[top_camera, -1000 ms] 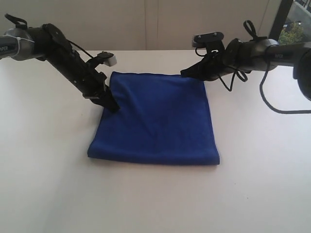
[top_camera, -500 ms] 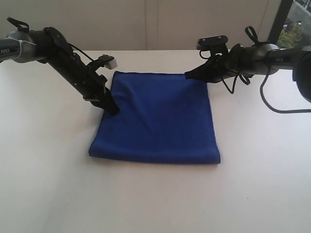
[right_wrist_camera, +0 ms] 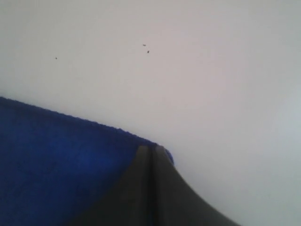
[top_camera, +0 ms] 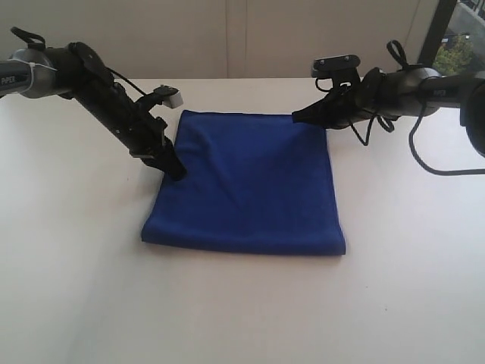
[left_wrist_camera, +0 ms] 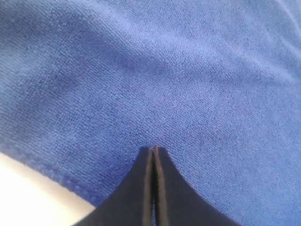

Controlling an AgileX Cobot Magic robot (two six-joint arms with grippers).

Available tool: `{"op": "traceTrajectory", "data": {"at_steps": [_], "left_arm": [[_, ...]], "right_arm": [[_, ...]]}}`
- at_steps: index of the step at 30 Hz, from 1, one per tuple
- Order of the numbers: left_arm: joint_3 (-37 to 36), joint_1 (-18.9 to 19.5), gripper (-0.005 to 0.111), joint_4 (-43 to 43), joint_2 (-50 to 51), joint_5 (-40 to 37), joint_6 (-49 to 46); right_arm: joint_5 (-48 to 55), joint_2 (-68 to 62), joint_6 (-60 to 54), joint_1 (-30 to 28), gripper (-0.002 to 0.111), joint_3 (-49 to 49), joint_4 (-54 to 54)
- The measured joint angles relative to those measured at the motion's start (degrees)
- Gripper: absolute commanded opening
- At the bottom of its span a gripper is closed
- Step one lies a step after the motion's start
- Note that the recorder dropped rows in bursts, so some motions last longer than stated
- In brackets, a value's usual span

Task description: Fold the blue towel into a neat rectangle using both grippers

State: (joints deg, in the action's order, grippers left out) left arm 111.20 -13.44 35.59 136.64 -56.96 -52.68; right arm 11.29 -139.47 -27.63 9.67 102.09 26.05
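Observation:
The blue towel [top_camera: 250, 182] lies folded flat as a near-square on the white table [top_camera: 242, 318]. My left gripper [top_camera: 178, 173] is shut, its tips resting on the cloth just inside the towel's left edge. In the left wrist view the closed tips [left_wrist_camera: 154, 149] point onto smooth blue pile [left_wrist_camera: 164, 70] with no cloth seen between them. My right gripper [top_camera: 297, 117] is at the towel's far right corner. In the right wrist view its closed tips [right_wrist_camera: 151, 147] sit right at that corner of the towel [right_wrist_camera: 56, 160], with blue showing only to their left. No white label is visible.
Bare white table [right_wrist_camera: 188, 70] surrounds the towel on all sides. A pale wall runs behind the table, and a window [top_camera: 462, 38] shows at the top right. Black cables [top_camera: 424, 155] loop from the right arm down to the table.
My right gripper has moved to the right along the far edge to the corner. The whole towel has shifted slightly right. The left gripper has stayed almost still.

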Motion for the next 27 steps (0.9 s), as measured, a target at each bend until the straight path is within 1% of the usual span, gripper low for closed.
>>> {"op": "traceTrajectory", "data": {"at_steps": [6,12,15,21,27], "left_arm": [[0.0,0.0,0.0,0.0,0.0,0.0,0.0],[0.0,0.0,0.0,0.0,0.0,0.0,0.0],[0.0,0.0,0.0,0.0,0.0,0.0,0.0],[0.0,0.0,0.0,0.0,0.0,0.0,0.0],[0.0,0.0,0.0,0.0,0.0,0.0,0.0]], "right_arm": [[3.91,3.98,-0.72,2.04,0.0,0.0,0.0],[4.45,5.7,-3.71,9.65,0.0,0.0,0.0],[4.45,5.21,-4.55,11.49,0.0,0.0,0.0],[4.45,3.16,-4.85,12.02,0.0,0.0,0.0],[4.45,1.75,-4.85,10.59,0.0,0.0,0.0]]}}
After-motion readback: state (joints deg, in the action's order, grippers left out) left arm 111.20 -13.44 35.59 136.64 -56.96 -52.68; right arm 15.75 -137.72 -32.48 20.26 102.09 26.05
